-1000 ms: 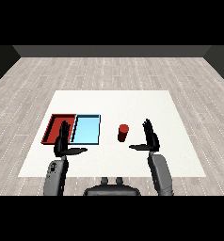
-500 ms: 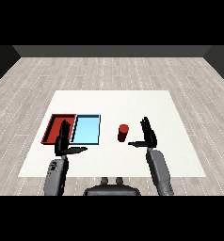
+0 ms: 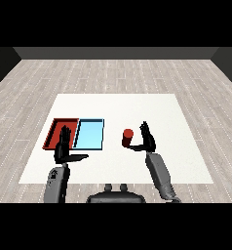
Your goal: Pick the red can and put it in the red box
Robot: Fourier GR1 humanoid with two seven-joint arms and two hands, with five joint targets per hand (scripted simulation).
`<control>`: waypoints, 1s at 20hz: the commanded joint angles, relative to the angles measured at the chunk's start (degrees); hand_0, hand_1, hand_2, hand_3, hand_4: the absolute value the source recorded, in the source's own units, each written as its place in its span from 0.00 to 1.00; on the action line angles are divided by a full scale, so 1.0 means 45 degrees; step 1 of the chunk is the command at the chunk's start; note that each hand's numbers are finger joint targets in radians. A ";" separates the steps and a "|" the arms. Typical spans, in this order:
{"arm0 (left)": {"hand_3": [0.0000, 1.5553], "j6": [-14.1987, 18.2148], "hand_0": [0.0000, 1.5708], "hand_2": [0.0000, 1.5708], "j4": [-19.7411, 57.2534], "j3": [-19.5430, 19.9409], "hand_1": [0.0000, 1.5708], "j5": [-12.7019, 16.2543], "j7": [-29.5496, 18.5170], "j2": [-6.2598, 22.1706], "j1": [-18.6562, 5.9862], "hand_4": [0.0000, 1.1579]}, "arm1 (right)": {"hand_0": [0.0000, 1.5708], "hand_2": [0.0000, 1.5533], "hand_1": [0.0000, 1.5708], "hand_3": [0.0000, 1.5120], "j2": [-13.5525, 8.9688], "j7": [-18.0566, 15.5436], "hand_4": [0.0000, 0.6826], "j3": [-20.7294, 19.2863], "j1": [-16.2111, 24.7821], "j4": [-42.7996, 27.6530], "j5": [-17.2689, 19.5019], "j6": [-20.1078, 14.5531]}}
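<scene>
While the white table [image 3: 137, 105] fills the middle of the view over a grey plank floor [image 3: 113, 73], two trays lie side by side on its left part: the red tray [image 3: 53, 132] at the outside and the blue tray [image 3: 90, 135] touching its right edge. Both forearms come in from the lower corners. The right hand [image 3: 147, 139] stands just right of the can [image 3: 128, 137], palm turned toward it, fingers straight and pointing up and away, thumb reaching out under the can's near side. The fingers are spread open, not curled round the can; whether the thumb touches it cannot be told. The left hand [image 3: 65, 149] hangs over the near edge of the red tray, also open, fingers straight and upward, thumb stuck out to the right toward the blue tray, holding nothing. The can stands upright on the table, its long axis vertical and its round top facing up, to the right of the blue tray and apart from it, between that tray and the right hand.
</scene>
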 commanded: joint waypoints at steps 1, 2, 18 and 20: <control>0.00 0.0188 0.00 0.00 -0.0438 -0.0133 0.00 0.0033 0.0927 -0.0044 -0.0424 0.00 | 0.00 0.00 0.00 0.00 0.0049 -0.0855 0.00 0.0581 -0.0169 0.1009 -0.0662 -0.0246; 0.00 -0.0141 0.00 0.00 0.0701 0.0241 0.00 0.0076 -0.0009 0.0162 -0.0411 0.00 | 0.00 0.00 0.00 0.00 0.0050 -0.0189 0.00 0.0212 -0.0817 0.1044 -0.0520 -0.0290; 0.00 0.0349 0.00 0.00 -0.0190 -0.0244 0.00 -0.0057 0.0284 -0.0354 -0.0339 0.00 | 0.00 0.00 0.00 0.00 0.0052 -0.2275 0.00 0.0975 -0.3256 0.5588 -0.2467 -0.0850; 0.00 0.0138 0.00 0.00 0.0408 0.0190 0.00 0.0029 0.0080 0.0045 -0.0616 0.00 | 0.00 0.00 0.00 0.00 -0.0228 -0.2223 0.00 0.0033 -0.2286 0.5018 -0.1848 0.0445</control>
